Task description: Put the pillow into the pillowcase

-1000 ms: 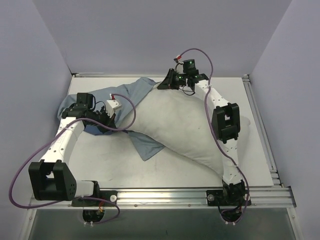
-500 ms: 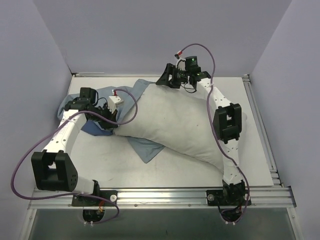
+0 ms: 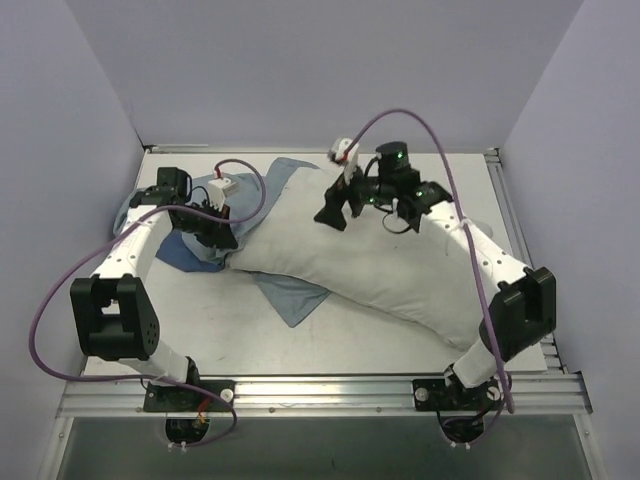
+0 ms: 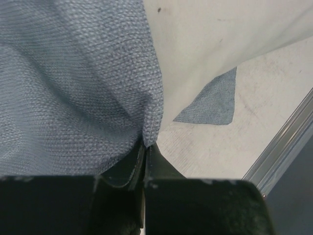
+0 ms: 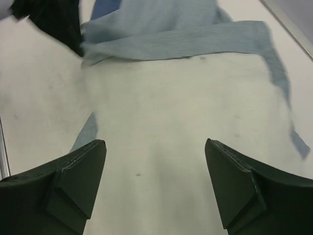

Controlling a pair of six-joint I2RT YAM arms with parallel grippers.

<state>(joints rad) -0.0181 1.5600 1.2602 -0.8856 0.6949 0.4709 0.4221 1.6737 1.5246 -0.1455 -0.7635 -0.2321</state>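
Note:
The white pillow [image 3: 370,270] lies slantwise across the table, its left end resting on the pale blue pillowcase [image 3: 293,297]. My left gripper [image 3: 225,240] is at the pillow's left end, shut on a fold of the pillowcase [image 4: 88,88], which is pinched at my left gripper's [image 4: 146,143] tips. Beside that fold are the pillow [image 4: 210,44] and a blue corner of the case. My right gripper [image 3: 333,215] hovers open over the pillow's upper middle. In the right wrist view my right gripper [image 5: 154,144] has only the pillow [image 5: 171,98] under it, and the pillowcase [image 5: 161,34] is bunched beyond.
Bare white table [image 3: 200,330] lies in front of the pillow. An aluminium rail [image 3: 330,385] runs along the near edge and another along the right side [image 3: 520,250]. Purple cables [image 3: 250,190] loop over both arms. Grey walls close in the back and sides.
My right gripper has opened and drawn back from the pillow's far edge to above its middle. The left arm has shifted slightly farther back, still pinching the pillowcase.

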